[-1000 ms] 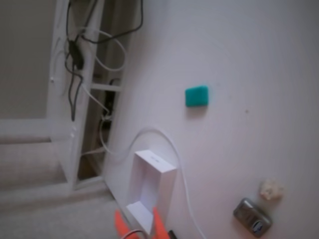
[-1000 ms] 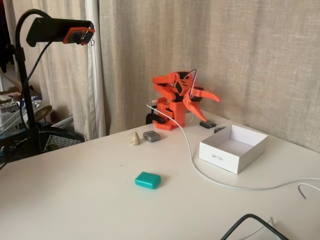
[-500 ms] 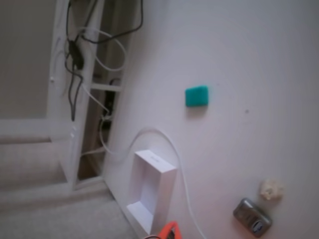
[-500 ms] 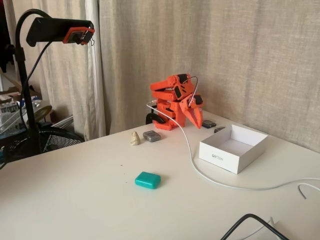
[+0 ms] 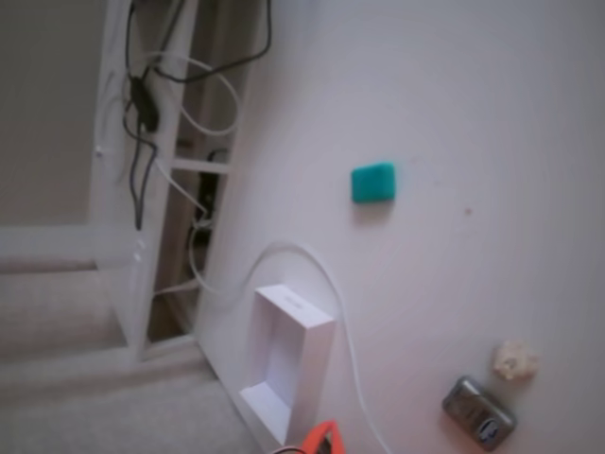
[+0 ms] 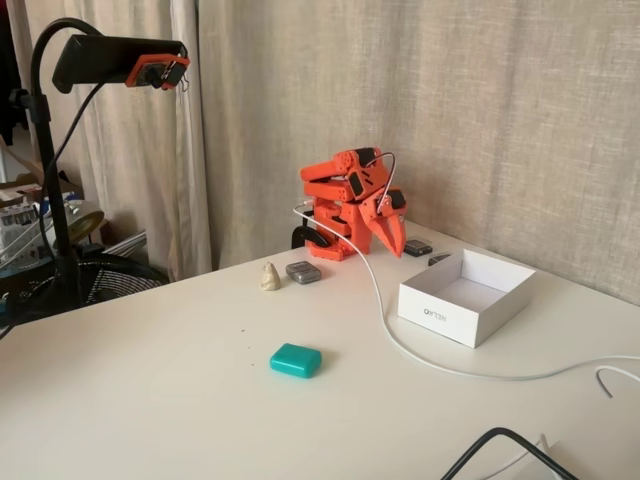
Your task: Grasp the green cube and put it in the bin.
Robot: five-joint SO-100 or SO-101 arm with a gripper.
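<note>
Your orange arm sits folded at the white bench's (image 6: 150, 400) far edge, its jaws (image 6: 392, 238) together and pointing down. The small teal-green rounded cube (image 6: 296, 360) lies alone mid-bench, well apart from the white rectangular box (image 6: 466, 297).

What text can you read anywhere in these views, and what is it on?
Dark print on the front wall of the bin: "NELKO", upside down.
Grey tin: no legible marking in either fixed view.
Green cube: no text visible.
Nothing else readable.
</note>
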